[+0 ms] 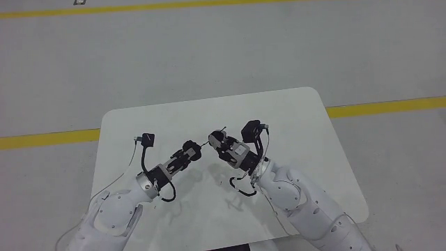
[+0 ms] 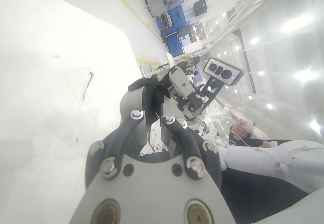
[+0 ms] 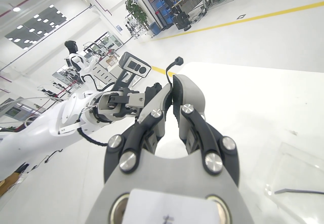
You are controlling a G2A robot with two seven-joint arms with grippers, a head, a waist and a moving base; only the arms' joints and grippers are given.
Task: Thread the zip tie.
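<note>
right gripper clamped on the black zip tie, its head poking past the tips in the right wrist view, left gripper pinched closed, can't tell on what, top view has both nearly tip-to-tip over the table

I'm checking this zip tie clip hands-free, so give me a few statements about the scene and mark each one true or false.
1. The right claw is shut on a zip tie. True.
2. The tie's head is hidden inside that claw. False: it sticks out beyond the claw's tip.
3. Both claws rest on the table. False: the right claw and the left claw are held above it, tips facing each other.
4. A spare tie lies on the table. True.
</note>
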